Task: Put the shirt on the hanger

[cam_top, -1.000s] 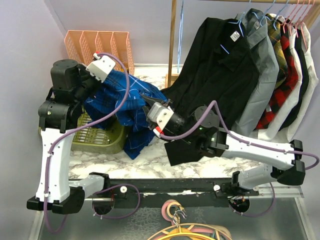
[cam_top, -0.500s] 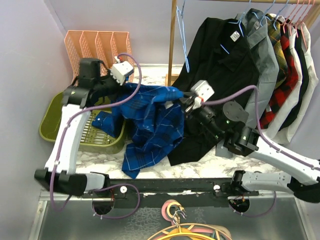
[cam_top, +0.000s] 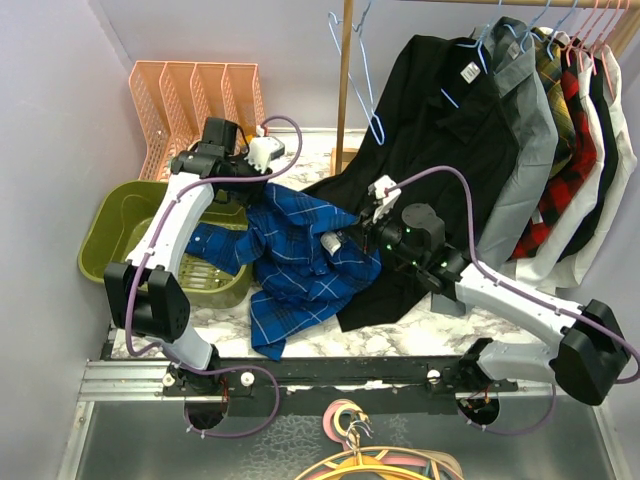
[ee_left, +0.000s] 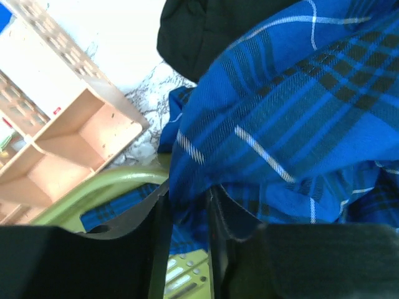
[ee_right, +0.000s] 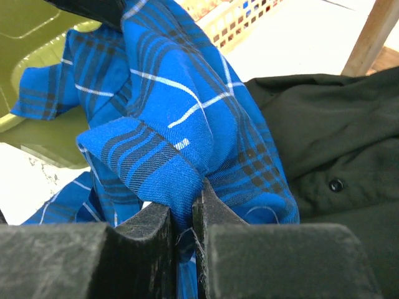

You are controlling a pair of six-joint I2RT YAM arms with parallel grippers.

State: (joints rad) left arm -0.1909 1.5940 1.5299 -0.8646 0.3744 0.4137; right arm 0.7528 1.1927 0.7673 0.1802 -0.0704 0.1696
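Note:
The royal-blue plaid shirt hangs stretched between both grippers over the marble table, its tail trailing to the front edge and part of it in the green basket. My left gripper is shut on a fold of the shirt at its far left. My right gripper is shut on another fold of the shirt at its right side. The light-blue wire hanger hangs on the wooden rack's rod, above and behind the shirt, empty.
A green basket sits at the left, a peach file rack behind it. A black shirt and several other shirts hang on the rack at right, by its wooden post. Pink and yellow hangers lie below the front edge.
Both grippers have moved lower with the shirt, which now sags closer to the table. The light-blue hanger has swung on the rod.

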